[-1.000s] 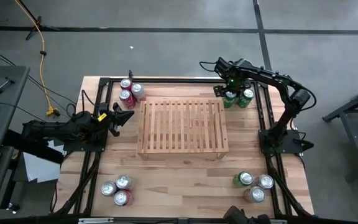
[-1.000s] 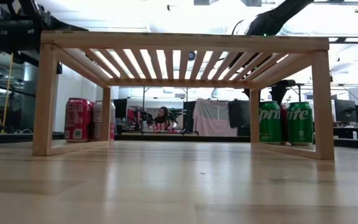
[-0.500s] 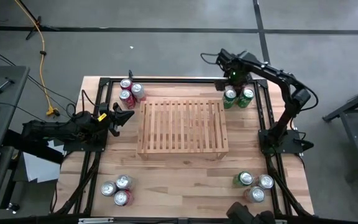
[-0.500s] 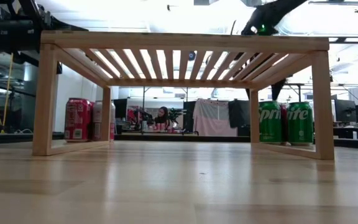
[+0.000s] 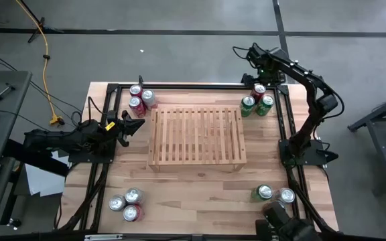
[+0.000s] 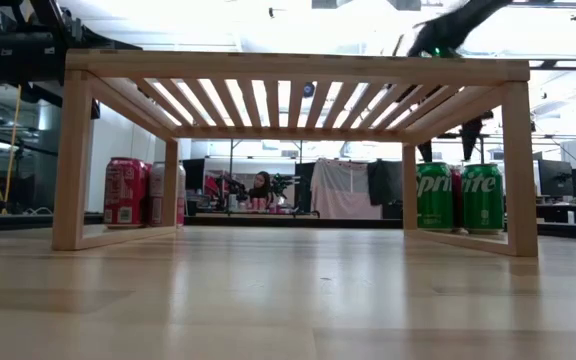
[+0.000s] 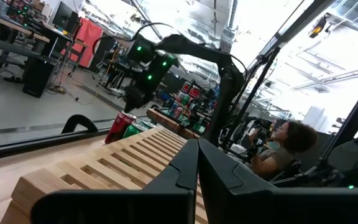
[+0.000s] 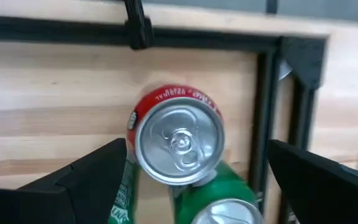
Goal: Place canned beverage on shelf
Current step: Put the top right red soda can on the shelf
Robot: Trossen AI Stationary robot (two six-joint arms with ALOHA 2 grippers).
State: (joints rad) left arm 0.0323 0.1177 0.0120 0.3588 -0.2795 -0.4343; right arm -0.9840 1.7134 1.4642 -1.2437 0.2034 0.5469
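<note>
We see the right hand (image 5: 260, 75) spread wide, empty, directly above the red can (image 8: 178, 135) in the far-right cluster beside two green cans (image 5: 248, 105). Shelf (image 5: 196, 136) sits mid-surface, nothing on top. Left hand (image 5: 134, 125) pinched together, just left of the shelf.

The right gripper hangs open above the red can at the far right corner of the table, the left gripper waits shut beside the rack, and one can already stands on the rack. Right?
Not quite: the rack carries no can; the high view shows its slats bare. The rest holds. The right gripper hangs open above the red can, and the left gripper waits shut beside the rack.
</note>
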